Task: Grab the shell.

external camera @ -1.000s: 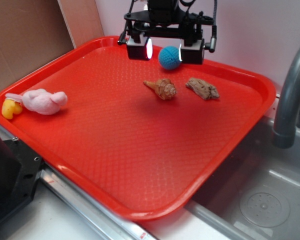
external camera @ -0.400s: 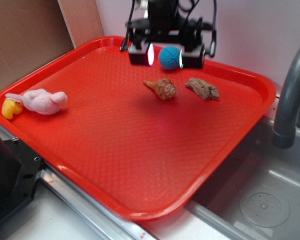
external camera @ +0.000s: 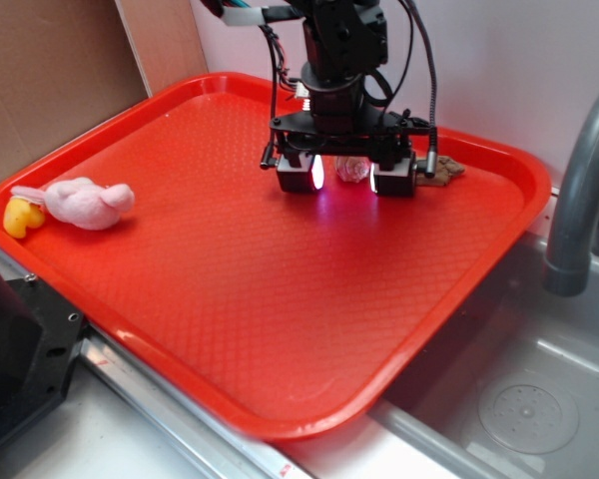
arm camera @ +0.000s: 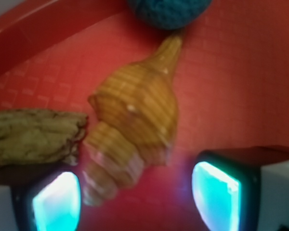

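Observation:
The tan-orange spiral shell (arm camera: 134, 118) lies on the red tray (external camera: 230, 279), its thin tip pointing at the blue knitted ball (arm camera: 168, 12). My gripper (external camera: 346, 178) is low over the tray and open, with the shell (external camera: 352, 170) between its two lit fingers. In the wrist view the shell's whorled end sits close to the left pad (arm camera: 55, 202), while the right pad (arm camera: 216, 192) stands well apart from it. The gripper (arm camera: 135, 197) holds nothing. In the exterior view the arm hides the ball.
A flat grey-brown bark-like piece (arm camera: 33, 137) lies right beside the shell, by the left finger; its end shows past the gripper (external camera: 444, 170). A pink plush toy (external camera: 85, 203) with a yellow part (external camera: 20, 215) lies at the tray's left edge. Sink basin (external camera: 519, 399) and grey faucet (external camera: 579, 200) stand to the right.
The gripper has dropped down around the shell. It now hides the ball in the exterior view. The shell and bark have shifted to the right.

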`<state>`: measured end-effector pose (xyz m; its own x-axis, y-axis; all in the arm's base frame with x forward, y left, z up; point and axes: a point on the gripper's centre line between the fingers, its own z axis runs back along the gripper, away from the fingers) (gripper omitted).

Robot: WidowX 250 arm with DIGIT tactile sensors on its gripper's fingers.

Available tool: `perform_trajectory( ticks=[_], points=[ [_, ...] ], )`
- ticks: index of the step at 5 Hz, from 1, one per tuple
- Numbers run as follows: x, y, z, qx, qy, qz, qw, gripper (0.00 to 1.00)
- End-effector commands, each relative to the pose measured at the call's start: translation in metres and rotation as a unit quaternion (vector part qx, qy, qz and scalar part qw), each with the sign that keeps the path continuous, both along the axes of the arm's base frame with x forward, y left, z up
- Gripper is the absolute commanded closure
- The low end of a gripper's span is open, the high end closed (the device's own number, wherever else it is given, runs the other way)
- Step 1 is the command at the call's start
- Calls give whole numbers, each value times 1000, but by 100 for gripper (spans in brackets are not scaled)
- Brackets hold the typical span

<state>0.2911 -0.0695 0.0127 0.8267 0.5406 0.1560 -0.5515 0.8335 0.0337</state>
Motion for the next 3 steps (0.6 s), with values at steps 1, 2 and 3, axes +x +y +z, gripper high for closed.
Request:
perform_trajectory(
  ticks=[1, 2, 3],
  points=[
    [-8, 20, 4, 5, 26, -5, 1000, 100],
    [-10, 28, 14, 13, 24, 0, 1000, 100],
    [-16, 31, 36, 22, 25, -5, 999, 100]
  ],
)
